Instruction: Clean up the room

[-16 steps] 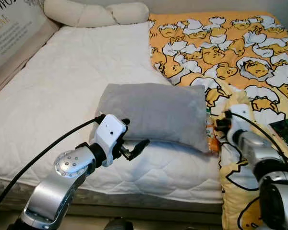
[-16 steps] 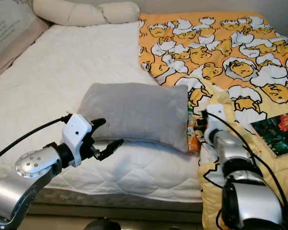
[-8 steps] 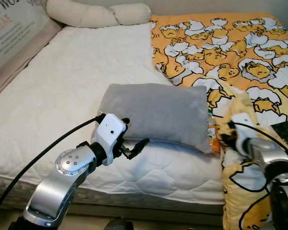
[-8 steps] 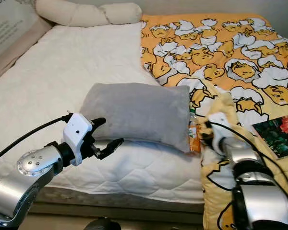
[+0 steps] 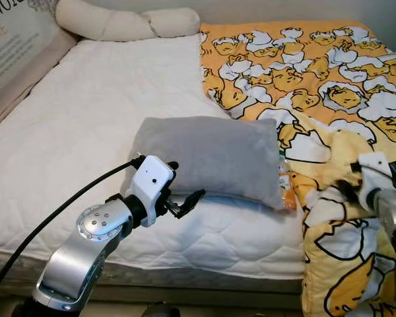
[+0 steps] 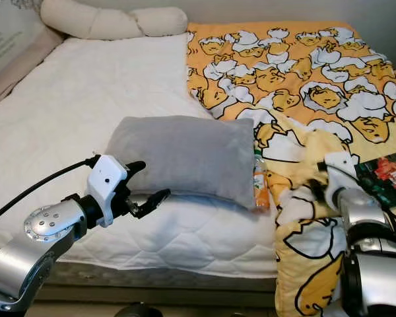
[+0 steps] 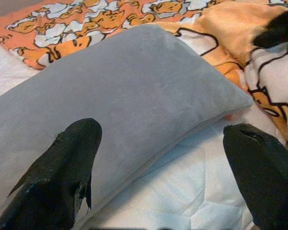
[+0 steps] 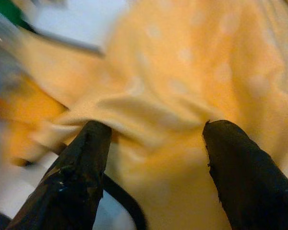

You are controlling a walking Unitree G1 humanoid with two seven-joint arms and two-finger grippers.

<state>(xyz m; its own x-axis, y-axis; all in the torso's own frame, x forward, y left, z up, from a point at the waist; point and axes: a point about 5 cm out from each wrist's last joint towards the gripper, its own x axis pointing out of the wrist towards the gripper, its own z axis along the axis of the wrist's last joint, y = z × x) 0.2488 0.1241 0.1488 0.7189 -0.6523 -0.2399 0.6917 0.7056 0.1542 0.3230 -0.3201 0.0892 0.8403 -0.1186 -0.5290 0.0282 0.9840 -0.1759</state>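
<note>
A grey pillow (image 5: 208, 155) lies across the white mattress (image 5: 86, 119), close to the front edge. My left gripper (image 5: 183, 183) is open at the pillow's near left corner, one finger (image 7: 74, 153) held above the pillow (image 7: 134, 91) and the other over the mattress. The yellow duck-print blanket (image 5: 303, 72) covers the bed's right side and bunches up at the front right. My right gripper (image 6: 313, 190) is open against that bunched fold (image 8: 153, 96), fingers spread. An orange bottle (image 6: 259, 179) lies wedged between pillow and blanket.
A long cream bolster (image 5: 129, 23) lies along the head of the bed. A printed cushion (image 5: 13, 39) leans at the far left. A dark green book or packet (image 6: 386, 172) rests on the blanket at the right edge.
My right gripper has drawn back to the right, away from the bottle and pillow, onto the bunched blanket. The left arm holds its place. The camera has shifted slightly.
</note>
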